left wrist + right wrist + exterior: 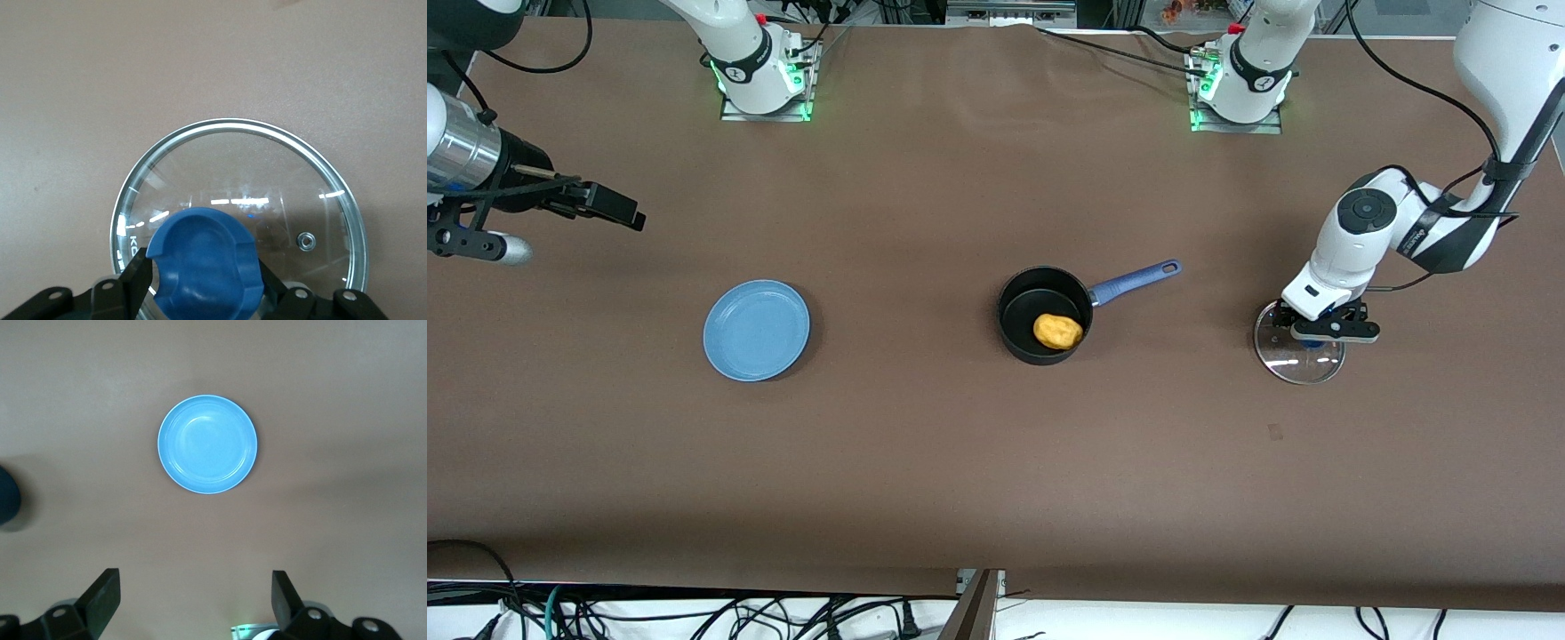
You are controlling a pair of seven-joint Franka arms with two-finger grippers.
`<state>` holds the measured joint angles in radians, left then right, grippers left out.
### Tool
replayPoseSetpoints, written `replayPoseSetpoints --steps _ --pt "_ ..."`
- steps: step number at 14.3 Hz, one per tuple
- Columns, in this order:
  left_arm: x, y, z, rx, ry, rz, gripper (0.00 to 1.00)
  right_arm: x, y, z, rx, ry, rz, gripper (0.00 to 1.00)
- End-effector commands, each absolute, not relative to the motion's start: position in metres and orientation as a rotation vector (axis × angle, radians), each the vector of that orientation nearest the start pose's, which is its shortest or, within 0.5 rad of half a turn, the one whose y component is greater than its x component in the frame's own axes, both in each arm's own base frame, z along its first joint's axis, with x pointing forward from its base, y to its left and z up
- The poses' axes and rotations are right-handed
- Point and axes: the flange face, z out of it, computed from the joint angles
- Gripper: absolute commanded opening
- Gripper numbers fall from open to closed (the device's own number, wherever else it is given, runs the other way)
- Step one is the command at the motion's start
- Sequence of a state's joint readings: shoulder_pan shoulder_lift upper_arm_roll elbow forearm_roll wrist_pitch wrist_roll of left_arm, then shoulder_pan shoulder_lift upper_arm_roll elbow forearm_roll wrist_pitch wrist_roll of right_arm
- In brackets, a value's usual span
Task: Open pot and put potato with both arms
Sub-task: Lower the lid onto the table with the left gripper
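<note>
The black pot (1021, 311) with its long blue handle (1134, 280) stands open at the middle of the table. The yellow-orange potato (1057, 331) lies inside it. The glass lid (1294, 363) rests flat on the table toward the left arm's end. My left gripper (1319, 338) is low over it, opening around the blue knob (203, 263), with a finger (135, 275) on each side; the lid's rim (233, 125) shows in the left wrist view. My right gripper (609, 206) is open and empty, up over the right arm's end of the table, and is moving.
A flat light-blue plate (756, 330) lies between the pot and the right arm's end; it also shows in the right wrist view (207, 444), with my right gripper (197, 597) wide open above bare table. Cables hang along the table's front edge.
</note>
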<state>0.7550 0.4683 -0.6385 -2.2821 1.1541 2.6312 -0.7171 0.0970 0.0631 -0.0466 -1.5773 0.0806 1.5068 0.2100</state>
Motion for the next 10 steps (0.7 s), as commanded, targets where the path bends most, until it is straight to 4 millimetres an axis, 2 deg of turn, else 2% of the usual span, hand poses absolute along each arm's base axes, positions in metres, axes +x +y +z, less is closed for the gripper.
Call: replayPoseSetpoints --steps 1,2,5,6,9,10 --pt "0.528 0.014 0.195 -2.909 0.114 -0.272 0.67 0.559 0.018 0.581 -3.075 0.148 0.205 1.0" --pt "0.528 0.011 0.196 -2.907 0.116 -0.265 0.69 0.56 0.012 0.581 -3.078 0.129 0.201 1.0" --pt "0.531 0.01 0.2 -2.903 0.1 -0.263 0.83 0.563 0.01 0.588 -3.1 0.117 0.172 1.0" --pt "0.532 0.002 0.203 -2.913 0.091 -0.258 0.84 0.563 0.011 0.588 -3.1 0.117 0.172 1.0" --pt "0.546 -0.021 0.229 -2.913 0.046 -0.2 0.86 0.566 0.019 0.585 -3.15 0.082 0.17 1.0" --pt "0.554 -0.027 0.242 -2.932 0.027 -0.15 0.85 0.572 0.019 0.59 -3.161 0.075 0.141 1.0"
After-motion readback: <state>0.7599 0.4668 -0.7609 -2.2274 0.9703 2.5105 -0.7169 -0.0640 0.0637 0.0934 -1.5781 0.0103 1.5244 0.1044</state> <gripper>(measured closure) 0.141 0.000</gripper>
